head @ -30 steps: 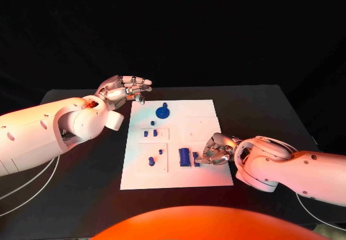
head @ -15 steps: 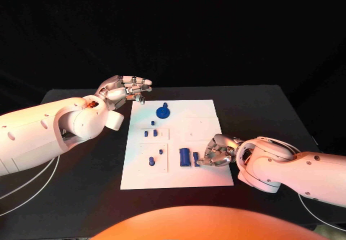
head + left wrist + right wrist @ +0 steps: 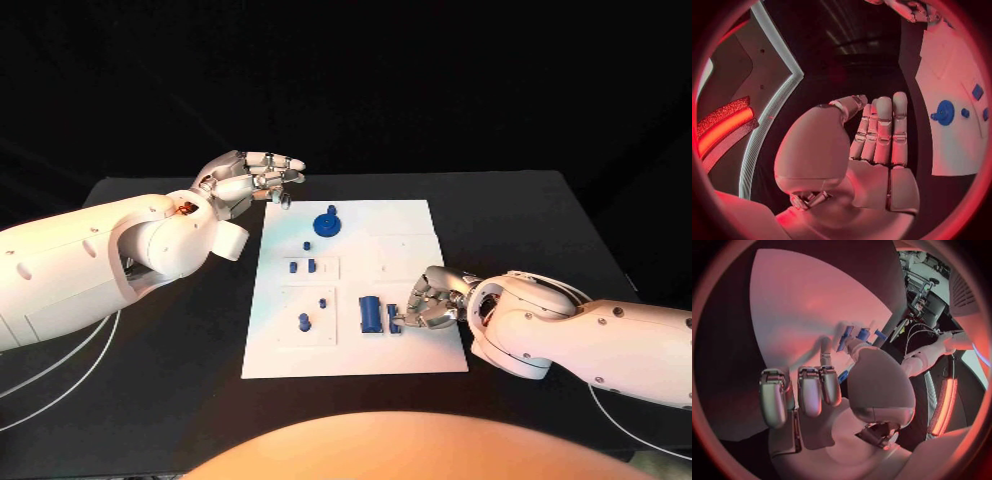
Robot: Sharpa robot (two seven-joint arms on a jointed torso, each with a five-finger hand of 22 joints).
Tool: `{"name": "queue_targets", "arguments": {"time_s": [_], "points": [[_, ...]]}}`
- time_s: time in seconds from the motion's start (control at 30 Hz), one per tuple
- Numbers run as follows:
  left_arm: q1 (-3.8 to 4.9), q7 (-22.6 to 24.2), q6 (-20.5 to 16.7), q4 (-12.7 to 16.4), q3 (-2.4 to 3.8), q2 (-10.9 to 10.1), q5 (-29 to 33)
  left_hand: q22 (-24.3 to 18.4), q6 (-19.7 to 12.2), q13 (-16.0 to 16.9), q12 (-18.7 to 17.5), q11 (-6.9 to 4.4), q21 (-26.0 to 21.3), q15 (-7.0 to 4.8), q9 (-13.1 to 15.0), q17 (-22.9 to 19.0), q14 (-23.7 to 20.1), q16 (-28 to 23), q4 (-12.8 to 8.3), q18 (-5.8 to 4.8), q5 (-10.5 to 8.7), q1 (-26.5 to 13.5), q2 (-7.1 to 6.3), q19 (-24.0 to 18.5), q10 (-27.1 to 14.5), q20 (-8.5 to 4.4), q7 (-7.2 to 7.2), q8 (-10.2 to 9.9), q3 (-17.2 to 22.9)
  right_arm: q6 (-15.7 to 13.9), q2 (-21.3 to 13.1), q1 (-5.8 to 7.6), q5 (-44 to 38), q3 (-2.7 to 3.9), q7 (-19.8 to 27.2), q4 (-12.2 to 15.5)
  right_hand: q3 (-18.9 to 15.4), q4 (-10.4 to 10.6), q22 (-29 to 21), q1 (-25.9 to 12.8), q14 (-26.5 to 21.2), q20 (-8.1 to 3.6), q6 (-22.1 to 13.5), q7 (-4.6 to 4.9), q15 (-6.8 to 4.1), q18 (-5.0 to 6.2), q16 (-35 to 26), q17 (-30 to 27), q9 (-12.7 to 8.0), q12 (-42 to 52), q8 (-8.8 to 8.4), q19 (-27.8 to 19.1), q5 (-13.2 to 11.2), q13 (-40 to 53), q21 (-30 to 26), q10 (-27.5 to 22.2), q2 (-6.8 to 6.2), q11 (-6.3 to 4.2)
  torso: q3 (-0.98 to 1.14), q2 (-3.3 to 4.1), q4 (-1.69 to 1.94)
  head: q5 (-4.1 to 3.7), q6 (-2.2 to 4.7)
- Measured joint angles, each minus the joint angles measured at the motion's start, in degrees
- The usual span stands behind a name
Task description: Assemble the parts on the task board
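Flat white task board (image 3: pixel 411 345) on matte black worktop (image 3: pixel 534 210). Right hand (image 3: pixel 430 302): fingertips curled down beside blue rectangular parts (image 3: pixel 371 315), hold unclear. Left hand (image 3: pixel 253 177): curled, empty, beside round blue part (image 3: pixel 327 224).

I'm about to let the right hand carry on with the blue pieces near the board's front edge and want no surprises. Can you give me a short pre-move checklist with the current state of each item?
1. Task board lies flat on the table: ok.
2. Right hand is over the board beside the long blue part: ok.
3. Right hand's fingers have a firm hold on a part: cannot tell; a blue piece shows beside the thumb, contact unclear.
4. Left hand is off the board, beyond its far left corner, holding nothing: ok.
5. Round blue part at the far end is away from both hands: ok.
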Motion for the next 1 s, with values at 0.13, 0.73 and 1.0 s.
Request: {"name": "queue_targets", "arguments": {"time_s": [0.13,0.73,1.0], "points": [[0.0,0.0,0.0,0.0,0.0,0.0,0.0,0.0,0.0,0.0,0.0,0.0,0.0,0.0,0.0,0.0,0.0,0.0,0.0,0.0,0.0,0.0,0.0,0.0,0.0,0.0,0.0,0.0,0.0,-0.1,0.3,0.0,-0.3,0.04,0.2,-0.5,0.0,0.0,0.0,0.0,0.0,0.0,0.0,-0.05,0.0,0.0,0.0,0.0,0.0,0.0,0.11,0.0,0.0,0.0,0.0,0.0,0.0,0.0,-0.01,-0.02,-0.04,0.07,0.0],[-0.05,0.1,0.0,-0.5,-0.46,0.3,0.0,0.0,0.0,0.0,0.0,0.0,0.0,0.0,0.0,-0.1,0.0,0.0,0.0,0.0,0.0,0.0,0.0,0.0,0.0,0.0,0.0,0.0,0.0,-5.8,-2.4,1.55,2.0,0.32,6.0,0.6,-2.3,0.5,0.0,2.8,0.1,0.0,-2.5,1.16,0.15,0.0,-0.5,0.0,-0.9,-2.1,-1.55,0.0,1.4,0.0,0.0,0.0,-0.04,0.46,-0.25,-0.49,-0.19,-0.26,0.14],[-0.53,1.6,-1.2,-2.8,-1.09,1.7,1.0,-1.3,-0.6,-0.4,0.2,0.13,-2.7,0.46,0.0,-1.0,-3.6,-1.7,1.7,0.0,0.0,-1.5,-1.47,-1.5,-0.5,0.7,0.2,0.0,-1.7,-11.5,-0.9,4.89,18.2,0.75,23.4,-7.6,-3.0,-1.1,0.0,10.5,0.1,2.27,-7.6,3.86,2.41,2.11,-5.4,-2.5,-2.3,-18.2,-4.8,-0.4,3.2,0.0,-15.4,-5.8,0.34,3.01,-0.88,-2.1,-0.38,-0.48,2.04]]}}
